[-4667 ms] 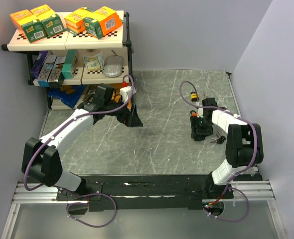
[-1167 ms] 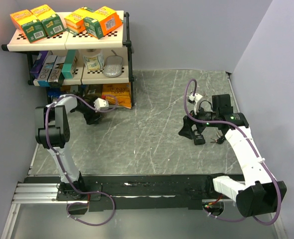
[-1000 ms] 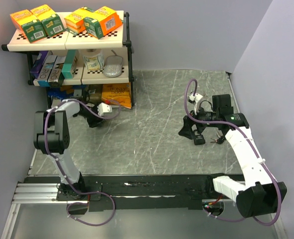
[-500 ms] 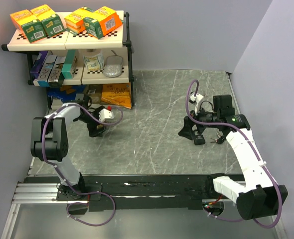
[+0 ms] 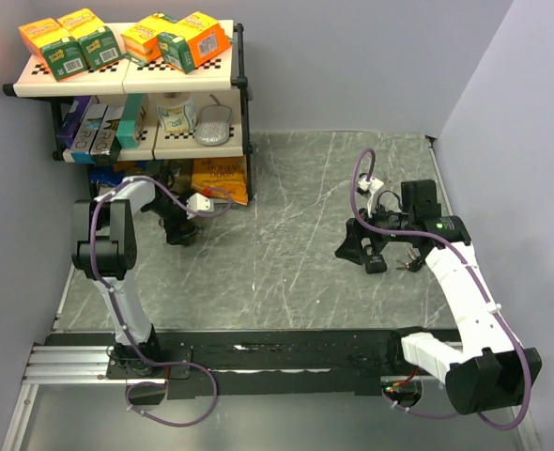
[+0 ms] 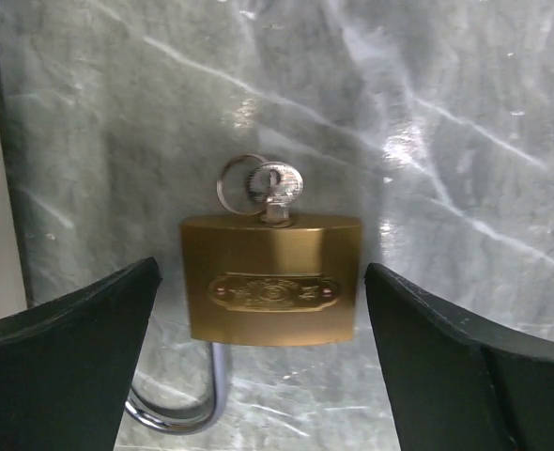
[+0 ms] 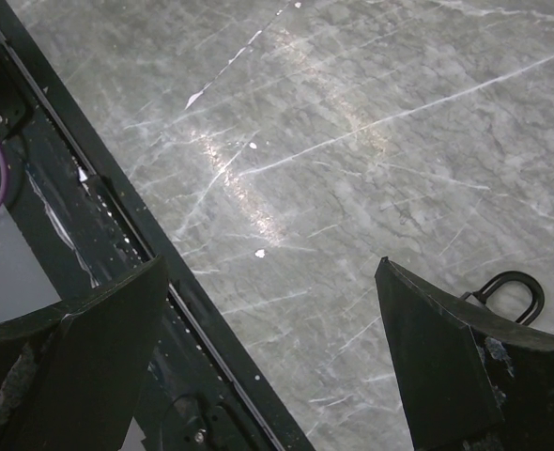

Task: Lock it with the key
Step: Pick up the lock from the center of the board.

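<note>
Jaws of the left gripper (image 6: 263, 282) spread wide, holding nothing. Brass padlock (image 6: 271, 291) lies flat on the marble table (image 6: 465, 113) between the two dark fingers (image 6: 70, 362). A clear gap shows on the left side; the right finger sits just beside the lock body, contact not certain. Key (image 6: 277, 186) is seated in the keyhole on the edge of the body pointing away from the wrist, its silver ring (image 6: 232, 183) lying on the table to the left. Steel shackle (image 6: 178, 413) curves out from the opposite edge, toward the wrist. Only part of it is in view, so cannot tell if it is latched.

From above, this gripper (image 5: 178, 230) is down at the table's left side, near the foot of the shelf rack (image 5: 127, 83); lock itself is hidden under it there.

Jaws of the right gripper (image 7: 272, 310) are also parted and empty, over bare marble beside the black rail (image 7: 117, 235). A dark loop (image 7: 508, 282) peeks out by the right finger; too little shows to name it. From above, the right gripper (image 5: 360, 256) is well apart from the lock, on the table's right side.
</note>
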Available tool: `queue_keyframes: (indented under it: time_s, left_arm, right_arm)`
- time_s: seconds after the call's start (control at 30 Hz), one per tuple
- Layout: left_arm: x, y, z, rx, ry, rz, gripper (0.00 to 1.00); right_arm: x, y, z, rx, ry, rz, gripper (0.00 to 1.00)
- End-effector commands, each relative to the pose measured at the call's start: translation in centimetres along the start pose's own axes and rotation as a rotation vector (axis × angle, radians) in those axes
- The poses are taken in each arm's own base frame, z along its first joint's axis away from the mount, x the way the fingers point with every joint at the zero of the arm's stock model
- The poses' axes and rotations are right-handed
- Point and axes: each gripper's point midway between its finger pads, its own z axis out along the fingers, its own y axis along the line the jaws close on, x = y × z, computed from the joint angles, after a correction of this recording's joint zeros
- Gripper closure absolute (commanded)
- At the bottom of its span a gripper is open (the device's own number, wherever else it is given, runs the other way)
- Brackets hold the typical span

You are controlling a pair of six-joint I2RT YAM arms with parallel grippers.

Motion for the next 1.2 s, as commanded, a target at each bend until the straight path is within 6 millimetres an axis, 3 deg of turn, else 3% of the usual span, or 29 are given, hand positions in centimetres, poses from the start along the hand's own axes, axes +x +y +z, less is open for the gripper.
queue_keyframes:
  time_s: [0.0, 0.17, 0.3, 0.43, 0.63, 0.73, 0.8, 1.0, 1.03, 1.07, 1.17]
  left_arm:
    - [0.4, 0.3, 0.6, 0.065, 0.007, 0.027, 0.07]
    - [1.3, -1.2, 1.3, 0.1, 0.023, 0.019, 0.14]
    - [2.7, -4.4, 2.0, 0.172, 0.056, -0.021, 0.21]
    - [3.2, -5.3, 2.1, 0.183, 0.077, -0.048, 0.28]
    - [3.4, -6.1, 1.7, 0.166, 0.107, -0.046, 0.24]
    - [3.8, -6.8, 1.7, 0.164, 0.139, -0.031, 0.16]
    - [4.0, -6.8, 1.6, 0.162, 0.155, -0.04, 0.17]
    - [3.9, -6.6, 1.6, 0.163, 0.162, -0.067, 0.35]
    - [3.5, -6.4, 1.5, 0.157, 0.155, -0.064, 0.4]
    - [3.2, -6.3, 1.5, 0.149, 0.151, -0.061, 0.53]
    - [0.9, -6.1, 0.7, 0.112, 0.108, -0.03, 0.72]
  right_arm:
    - [-0.5, 0.0, 0.1, -0.001, -0.012, 0.032, 0.0]
    - [-0.4, -0.2, 0.3, -0.004, -0.005, 0.037, 0.0]
    - [-0.5, -0.1, 0.4, -0.023, 0.001, 0.041, 0.0]
    - [-0.8, -0.1, 0.5, -0.03, 0.002, 0.038, 0.0]
    - [-0.8, 0.0, 0.4, -0.039, 0.002, 0.029, 0.0]
    - [-0.7, 0.2, 0.4, -0.045, 0.001, 0.021, 0.0]
    - [-0.8, 0.2, 0.4, -0.048, -0.004, 0.018, 0.0]
    - [-0.8, 0.5, 0.5, -0.066, -0.008, 0.031, 0.0]
    - [-0.8, 0.6, 0.6, -0.071, -0.008, 0.038, 0.0]
    - [-1.0, 0.5, 0.6, -0.068, -0.021, 0.051, 0.0]
    - [-1.0, 0.7, 1.1, -0.078, -0.032, 0.13, 0.01]
